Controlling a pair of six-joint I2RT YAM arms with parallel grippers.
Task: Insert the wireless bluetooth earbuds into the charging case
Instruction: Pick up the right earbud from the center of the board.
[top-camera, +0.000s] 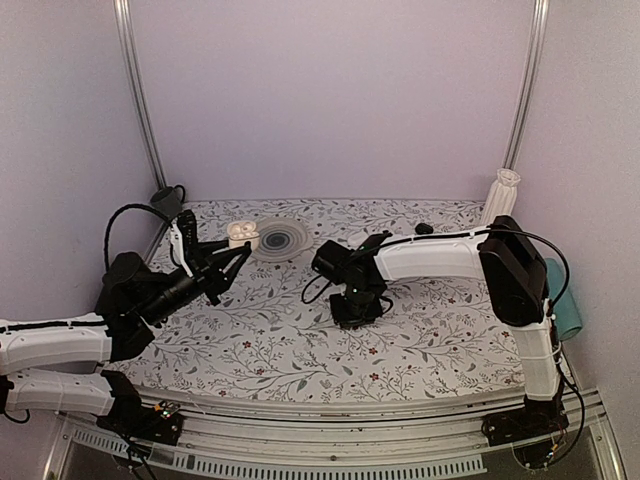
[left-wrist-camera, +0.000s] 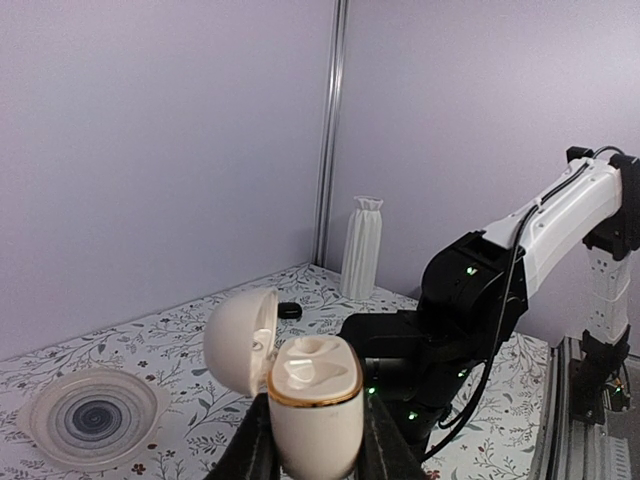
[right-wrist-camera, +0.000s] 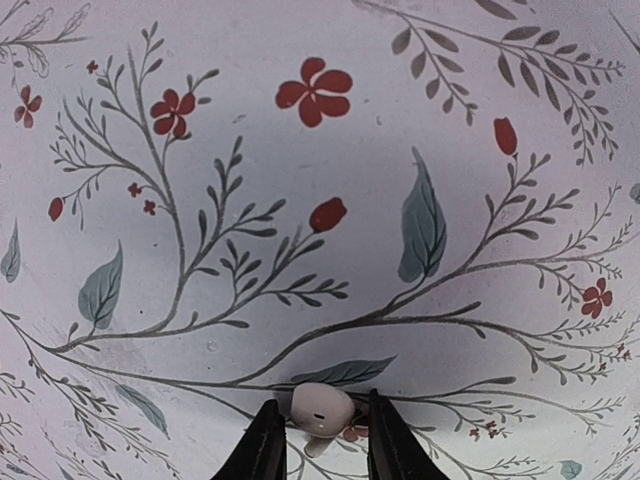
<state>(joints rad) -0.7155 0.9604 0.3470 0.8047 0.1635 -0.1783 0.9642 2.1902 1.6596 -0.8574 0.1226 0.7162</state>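
Note:
The charging case (left-wrist-camera: 315, 400) is white with a gold rim, and its lid is hinged open to the back. My left gripper (left-wrist-camera: 318, 445) is shut on its body and holds it upright above the table; it shows in the top view (top-camera: 242, 235) too. Its two wells look empty. One white earbud (right-wrist-camera: 322, 408) lies on the floral table cloth. My right gripper (right-wrist-camera: 320, 435) points straight down at mid-table (top-camera: 352, 312), open, with a finger on each side of the earbud and small gaps. The other earbud is not in view.
A clear swirl-patterned dish (top-camera: 283, 240) lies just right of the held case. A white ribbed vase (top-camera: 503, 193) stands at the back right, with a small black piece (top-camera: 424, 228) near it. A teal object (top-camera: 568, 300) sits at the right edge.

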